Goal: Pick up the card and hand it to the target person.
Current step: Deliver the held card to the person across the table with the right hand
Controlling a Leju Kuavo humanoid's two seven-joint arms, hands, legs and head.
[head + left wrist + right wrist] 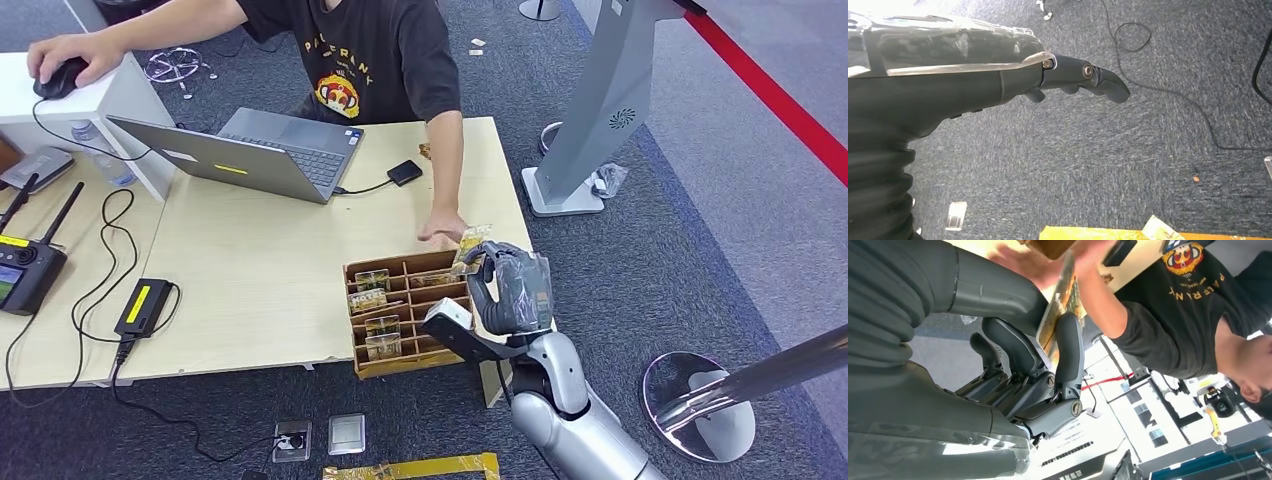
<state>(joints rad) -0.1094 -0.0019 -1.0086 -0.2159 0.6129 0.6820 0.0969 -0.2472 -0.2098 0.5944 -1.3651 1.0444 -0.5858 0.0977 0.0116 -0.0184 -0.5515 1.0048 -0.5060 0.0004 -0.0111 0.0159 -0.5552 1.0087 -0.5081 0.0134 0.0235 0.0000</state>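
Right hand [512, 288] holds the card [470, 246] pinched between thumb and fingers [1069, 347], raised just above the far right corner of the wooden divider box [400, 318] on the table [250, 270]. The card's top edge stands just beside the person's hand [441, 230], which reaches out open above the table at the box's far edge; whether the two touch cannot be told from these views.

Step in hand: presentation of the card to the person (the pick itself appears done).

Procedure, as judged from this position:
1. Keep the pinch firm; the card is thin and may slip or bend if the fingers ease early.
2. Offer the free upper edge toward the person's palm, away from the box dividers and the other cards [371, 298] standing in them.
3. Release only once the person grips the card.

Left hand [1083, 80] hangs over the blue carpet [1098, 165], fingers loosely bent, holding nothing.
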